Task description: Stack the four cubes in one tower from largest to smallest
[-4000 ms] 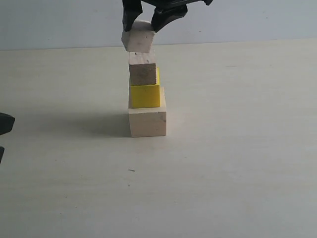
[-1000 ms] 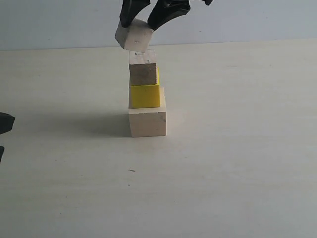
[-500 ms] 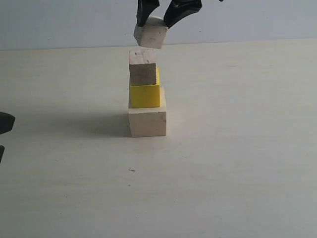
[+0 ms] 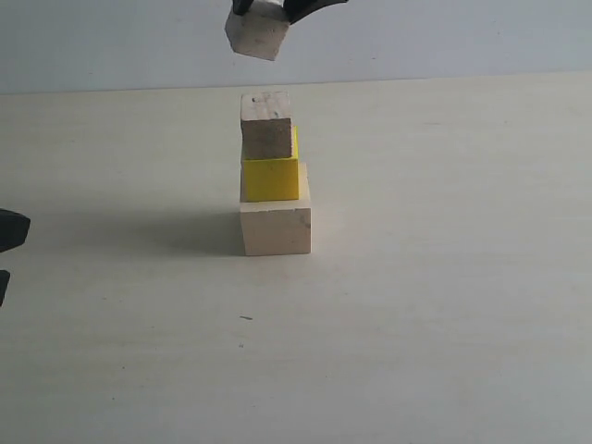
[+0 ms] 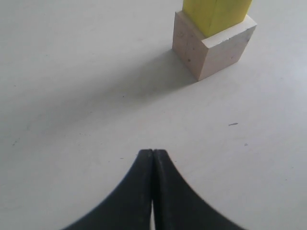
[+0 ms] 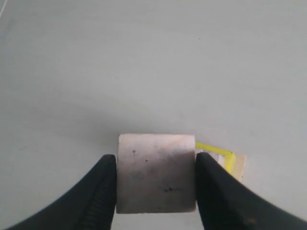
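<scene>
Three cubes stand stacked mid-table: the largest pale wood cube point(image 4: 276, 229) at the bottom, the yellow cube point(image 4: 271, 178) on it, the grooved wood cube point(image 4: 266, 125) on top. The smallest pale cube point(image 4: 257, 31) hangs above the stack, a little to its left and tilted, with my right gripper point(image 4: 268, 7) shut on it at the top edge. In the right wrist view the two fingers press the small cube's point(image 6: 157, 172) sides, and a yellow cube corner point(image 6: 225, 159) peeks out behind it. My left gripper point(image 5: 152, 153) is shut and empty, well above the table, facing the largest cube point(image 5: 213, 43) and yellow cube point(image 5: 216, 13).
A pale tabletop point(image 4: 444, 305) stretches around the stack, with a light wall behind. A dark part of the left arm point(image 4: 9, 231) shows at the left edge of the exterior view.
The right gripper has lifted the small cube higher and shifted it left, away from the grooved cube's top. The stack and the left gripper have not moved.
</scene>
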